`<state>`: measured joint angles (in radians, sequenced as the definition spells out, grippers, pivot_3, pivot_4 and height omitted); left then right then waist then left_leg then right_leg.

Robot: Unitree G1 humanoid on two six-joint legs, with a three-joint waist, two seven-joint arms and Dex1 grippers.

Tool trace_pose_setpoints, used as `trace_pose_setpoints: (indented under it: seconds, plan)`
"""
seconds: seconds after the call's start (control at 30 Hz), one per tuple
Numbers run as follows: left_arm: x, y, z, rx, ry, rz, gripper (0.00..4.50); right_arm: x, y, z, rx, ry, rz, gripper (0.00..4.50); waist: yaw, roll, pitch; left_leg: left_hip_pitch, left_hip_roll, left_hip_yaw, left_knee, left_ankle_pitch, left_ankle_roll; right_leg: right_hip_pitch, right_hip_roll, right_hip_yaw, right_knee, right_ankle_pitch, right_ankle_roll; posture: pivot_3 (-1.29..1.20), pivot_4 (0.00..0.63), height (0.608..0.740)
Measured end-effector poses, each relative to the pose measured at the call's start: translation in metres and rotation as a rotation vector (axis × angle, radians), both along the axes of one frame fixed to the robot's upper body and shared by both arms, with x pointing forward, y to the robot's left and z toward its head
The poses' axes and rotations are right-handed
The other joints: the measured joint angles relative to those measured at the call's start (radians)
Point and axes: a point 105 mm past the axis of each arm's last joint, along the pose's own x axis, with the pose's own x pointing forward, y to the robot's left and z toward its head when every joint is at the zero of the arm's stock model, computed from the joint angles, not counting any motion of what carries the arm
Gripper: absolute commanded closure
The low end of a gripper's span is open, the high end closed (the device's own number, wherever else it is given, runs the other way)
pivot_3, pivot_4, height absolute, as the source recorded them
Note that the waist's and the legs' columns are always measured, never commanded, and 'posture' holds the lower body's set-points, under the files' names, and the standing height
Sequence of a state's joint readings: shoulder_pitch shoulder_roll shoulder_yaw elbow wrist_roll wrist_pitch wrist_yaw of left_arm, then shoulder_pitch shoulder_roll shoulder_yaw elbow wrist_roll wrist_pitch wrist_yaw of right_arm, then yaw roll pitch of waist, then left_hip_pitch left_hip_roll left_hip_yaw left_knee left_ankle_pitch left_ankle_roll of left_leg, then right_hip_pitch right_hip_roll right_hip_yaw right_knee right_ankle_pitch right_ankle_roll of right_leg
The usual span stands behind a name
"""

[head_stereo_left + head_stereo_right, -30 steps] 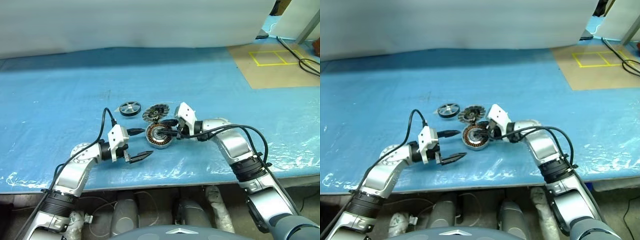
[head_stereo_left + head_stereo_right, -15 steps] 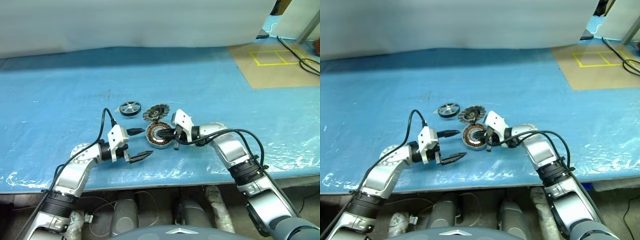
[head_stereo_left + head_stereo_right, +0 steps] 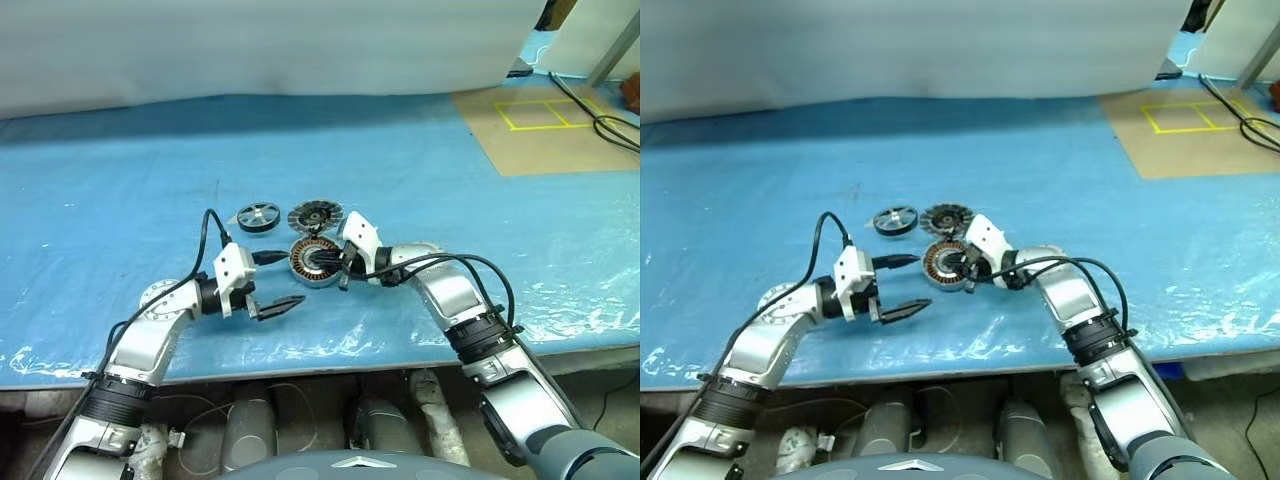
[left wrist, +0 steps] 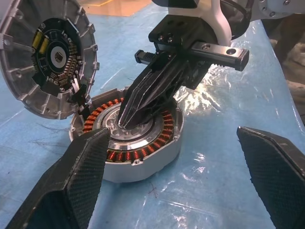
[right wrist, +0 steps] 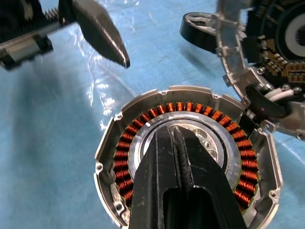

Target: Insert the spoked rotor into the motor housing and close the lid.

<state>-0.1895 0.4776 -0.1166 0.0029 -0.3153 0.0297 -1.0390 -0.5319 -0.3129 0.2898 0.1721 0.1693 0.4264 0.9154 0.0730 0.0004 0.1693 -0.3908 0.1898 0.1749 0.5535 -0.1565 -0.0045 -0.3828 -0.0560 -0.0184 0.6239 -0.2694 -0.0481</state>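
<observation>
Directly beneath the right gripper [image 5: 175, 138], whose fingers are pressed together and empty, sits the motor housing [image 3: 316, 260]. Beyond the left gripper [image 3: 277, 282], spread wide and nearer, lies the spoked rotor [image 3: 259, 216], flat beside the lid [image 3: 315, 215].

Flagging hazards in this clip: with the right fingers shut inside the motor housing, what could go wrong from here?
1. The shut right fingers press on the motor housing hub; a slip could scrape its copper windings.
2. The lid leans against the housing rim and could fall if the housing shifts.
3. The spoked rotor lies aside, not inserted.
</observation>
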Motion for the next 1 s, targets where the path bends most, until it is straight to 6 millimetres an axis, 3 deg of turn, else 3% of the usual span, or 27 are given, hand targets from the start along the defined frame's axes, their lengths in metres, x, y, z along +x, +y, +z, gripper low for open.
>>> trace_pose_setpoints:
  seconds: [0.2,0.47,0.87,1.0]
  plan:
    - [0.001,0.004,-0.007,0.004,0.013,-0.001,0.00,0.002,0.001,0.006,0.075,0.079,-0.049,4.45,-0.001,0.000,0.000,-0.005,0.000,0.000,0.000,0.000,0.000,-0.004,0.000,0.000,0.000,0.000,0.000,0.00,0.150,0.740]
    - [0.002,0.008,-0.015,0.009,0.014,-0.004,0.00,0.006,0.004,0.015,0.109,0.056,-0.074,4.45,-0.001,0.000,0.000,-0.005,0.000,0.000,0.000,0.000,0.000,-0.004,0.000,-0.001,0.000,0.000,0.000,0.00,0.150,0.740]
    - [0.002,0.008,-0.015,0.006,0.011,-0.004,0.00,0.006,0.009,-0.003,-0.065,-0.132,-0.015,4.45,-0.002,0.000,0.000,-0.003,0.000,0.000,0.000,0.000,0.000,-0.002,0.000,0.000,0.000,0.000,0.000,0.00,0.150,0.740]
    - [0.002,0.008,-0.016,0.006,0.013,-0.003,0.00,0.005,0.009,-0.005,-0.056,-0.107,-0.012,4.45,-0.002,0.000,0.000,0.001,0.000,0.000,0.000,0.000,0.000,0.002,-0.001,0.000,0.000,0.000,0.000,0.00,0.150,0.740]
